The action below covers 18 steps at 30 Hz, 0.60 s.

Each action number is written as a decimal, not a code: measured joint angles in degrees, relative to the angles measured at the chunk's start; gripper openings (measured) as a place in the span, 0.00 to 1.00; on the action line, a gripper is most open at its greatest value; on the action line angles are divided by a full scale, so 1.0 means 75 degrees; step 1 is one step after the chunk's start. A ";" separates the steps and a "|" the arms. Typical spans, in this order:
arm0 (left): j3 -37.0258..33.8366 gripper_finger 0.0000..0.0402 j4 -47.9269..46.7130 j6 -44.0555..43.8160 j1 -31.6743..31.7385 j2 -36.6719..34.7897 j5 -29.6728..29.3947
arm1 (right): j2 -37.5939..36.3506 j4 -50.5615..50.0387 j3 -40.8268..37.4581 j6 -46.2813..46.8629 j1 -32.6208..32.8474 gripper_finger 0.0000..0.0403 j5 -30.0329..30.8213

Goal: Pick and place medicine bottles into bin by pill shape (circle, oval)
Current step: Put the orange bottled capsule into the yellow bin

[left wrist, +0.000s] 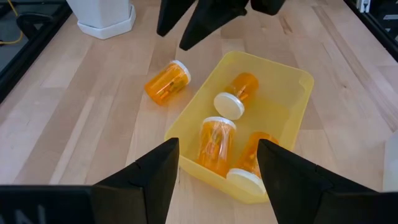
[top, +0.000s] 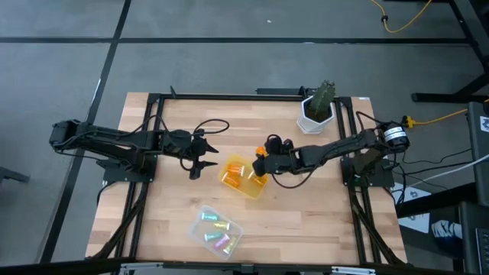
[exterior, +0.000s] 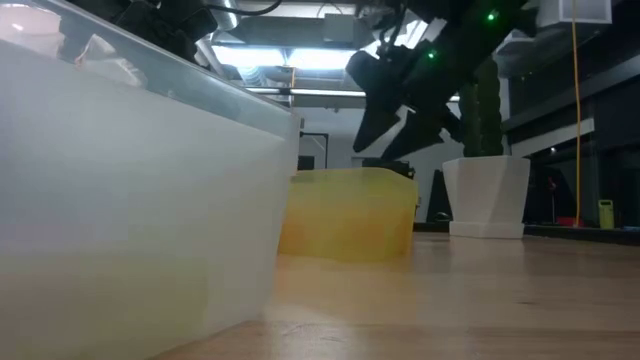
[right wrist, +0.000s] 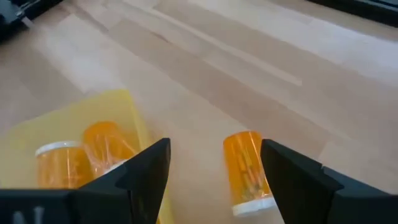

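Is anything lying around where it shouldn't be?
One orange bottle lies on its side on the bare table, just outside the yellow bin that holds three like it. The open right end effector hovers over it.

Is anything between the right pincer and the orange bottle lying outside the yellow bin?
Nothing visible. The right pincer hangs open just above the loose orange bottle, which lies on bare wood beside the yellow bin.
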 joint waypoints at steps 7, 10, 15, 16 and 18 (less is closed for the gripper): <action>0.0000 0.53 0.0000 0.0002 0.0000 -0.0001 0.0000 | 0.0005 -0.0594 0.0000 0.0288 -0.0368 0.63 -0.0710; 0.0000 0.53 0.0000 0.0003 0.0000 0.0000 0.0000 | 0.0058 -0.0883 -0.0003 0.0402 -0.0497 0.63 -0.0762; 0.0000 0.53 0.0002 0.0003 0.0002 0.0000 0.0000 | 0.0268 -0.0860 -0.0009 0.0054 -0.0686 0.63 -0.1309; 0.0000 0.53 0.0001 0.0000 0.0000 -0.0002 0.0000 | 0.0312 -0.0822 -0.0009 0.0015 -0.0723 0.63 -0.1383; 0.0000 0.53 0.0006 0.0003 0.0000 -0.0003 -0.0003 | 0.0401 -0.0836 -0.0009 -0.0006 -0.0809 0.63 -0.1417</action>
